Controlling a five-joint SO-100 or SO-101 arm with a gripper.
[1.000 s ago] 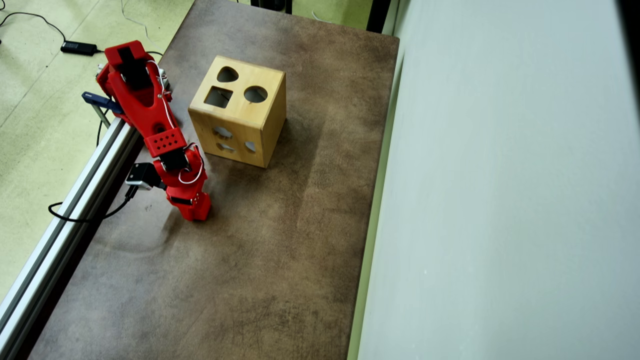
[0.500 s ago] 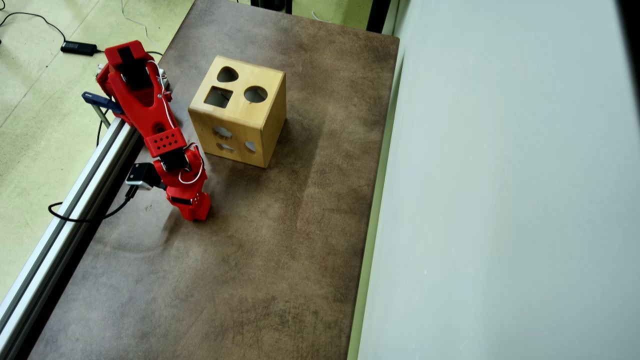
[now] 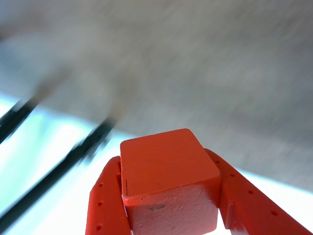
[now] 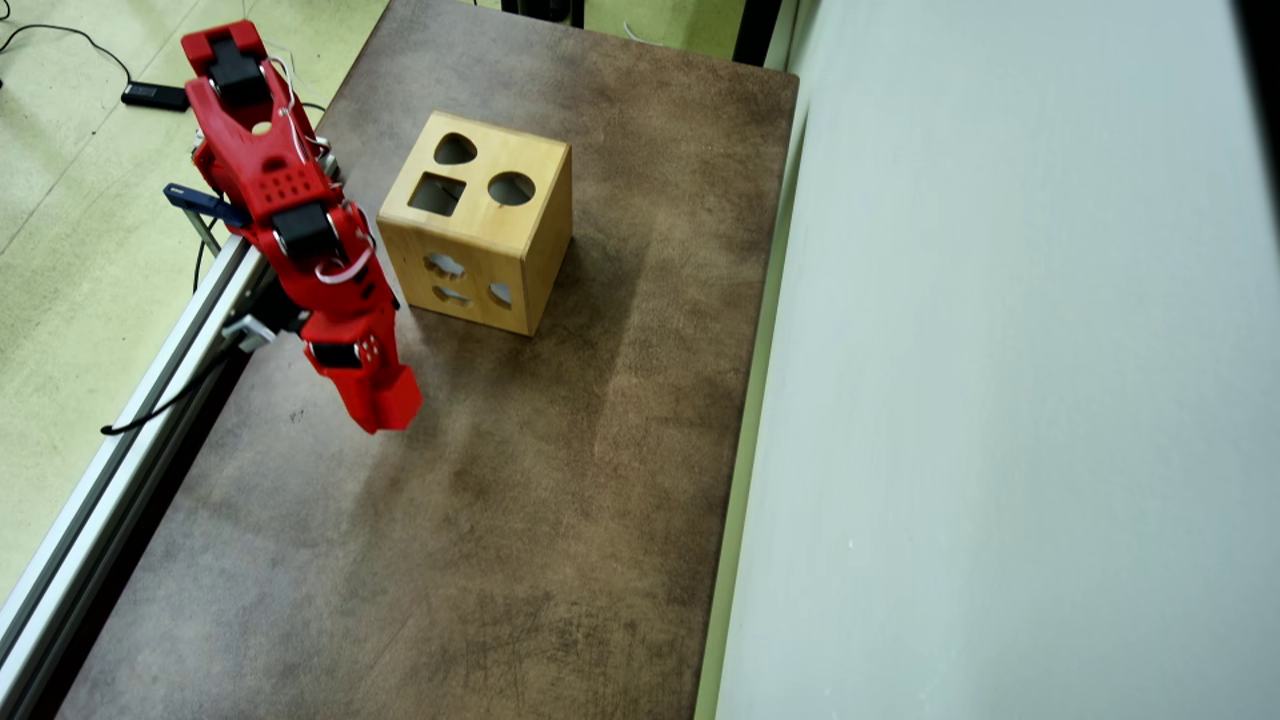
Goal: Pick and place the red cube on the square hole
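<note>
- Wrist view: your gripper (image 3: 171,215) is clamped on the cube (image 3: 168,178), one finger (image 3: 105,200) on each side and touching it. The background is motion-blurred, so you can't see the box from here. The cube looks matte red with crisp edges and a couple of small dark scuffs near the front edge, and it sits square between the fingers rather than twisted.
- Overhead view: the gripper (image 4: 385,405) hangs over the table (image 4: 560,480), near the box (image 4: 478,220) but off its lower-left corner, not above it. You can't pick out the cube here, red on red. The square hole (image 4: 437,194) is on the top face, just beside the round hole (image 4: 511,188) and the rounded-triangle one (image 4: 455,150).
- What I'd worry about: the box is tall, so if you swing across without enough height the fingers or the cube will likely clip the side wall and shove the box.
- The hole sits rotated in this view. Unless the cube's faces line up with it, my guess is it catches on the rim, rests tilted, or slips off.
</note>
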